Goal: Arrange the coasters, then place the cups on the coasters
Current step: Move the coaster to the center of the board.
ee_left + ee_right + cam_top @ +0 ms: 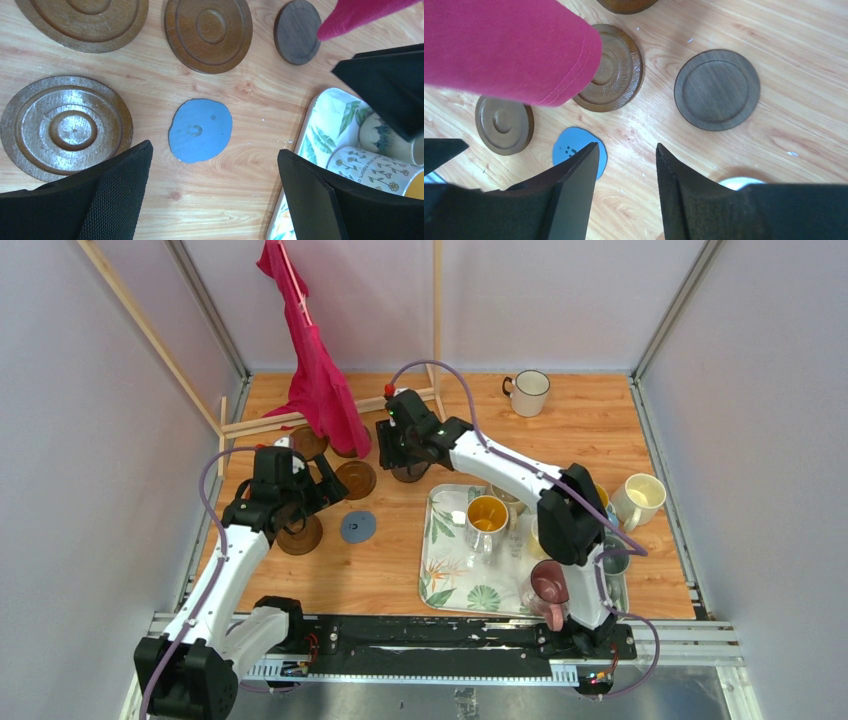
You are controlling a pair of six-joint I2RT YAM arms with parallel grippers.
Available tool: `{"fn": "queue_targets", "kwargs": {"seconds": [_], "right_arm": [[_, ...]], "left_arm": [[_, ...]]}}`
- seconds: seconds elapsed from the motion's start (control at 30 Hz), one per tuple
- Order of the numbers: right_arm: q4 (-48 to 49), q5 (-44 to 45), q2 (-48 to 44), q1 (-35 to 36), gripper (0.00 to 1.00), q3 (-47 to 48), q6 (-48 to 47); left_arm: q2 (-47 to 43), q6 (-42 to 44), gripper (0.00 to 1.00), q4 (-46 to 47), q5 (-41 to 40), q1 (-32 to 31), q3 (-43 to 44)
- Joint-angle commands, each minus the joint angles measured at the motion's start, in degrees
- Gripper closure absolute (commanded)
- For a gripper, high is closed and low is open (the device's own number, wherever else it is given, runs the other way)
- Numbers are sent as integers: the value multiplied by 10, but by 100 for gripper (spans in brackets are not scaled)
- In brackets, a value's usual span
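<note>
- The right gripper [626, 150] has its fingers a modest way apart, with only bare table between them; it pinches nothing.
- From it, a plain dark coaster [716, 90] lies flat at two o'clock.
- A ringed brown coaster [616, 75] lies at twelve, partly under a red cloth [509, 50].
- The blue coaster [566, 145] lies at nine, its near edge hidden behind a finger.
- The left gripper [214, 155] is spread wide and holds nothing. The blue coaster sits just at its twelve o'clock.
- Around it, a large ringed coaster [65, 127] lies at nine, and the leaf tray [325, 115] is at three with cups in it.
- In the top view, the orange-yellow cup [487, 513] and the maroon-pink cup [549, 585] stand on the tray.
- The cream cup [640, 500] is just beside the tray at two o'clock.
- The white cup [528, 392] stands well apart on bare wood, at twelve.
</note>
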Motion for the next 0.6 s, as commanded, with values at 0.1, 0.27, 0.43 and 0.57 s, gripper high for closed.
{"fn": "queue_targets", "kwargs": {"seconds": [0.1, 0.27, 0.43, 0.57], "right_arm": [[-29, 68, -83, -7, 43, -60, -27], [-38, 100, -150, -18, 35, -107, -32], [-56, 157, -224, -45, 27, -155, -32], [-63, 143, -245, -108, 22, -174, -22]], "left_arm": [[-14, 25, 0, 6, 58, 0, 11], [-22, 42, 0, 6, 61, -43, 16], [-22, 46, 0, 9, 21, -131, 26], [-10, 50, 0, 13, 3, -179, 42]]}}
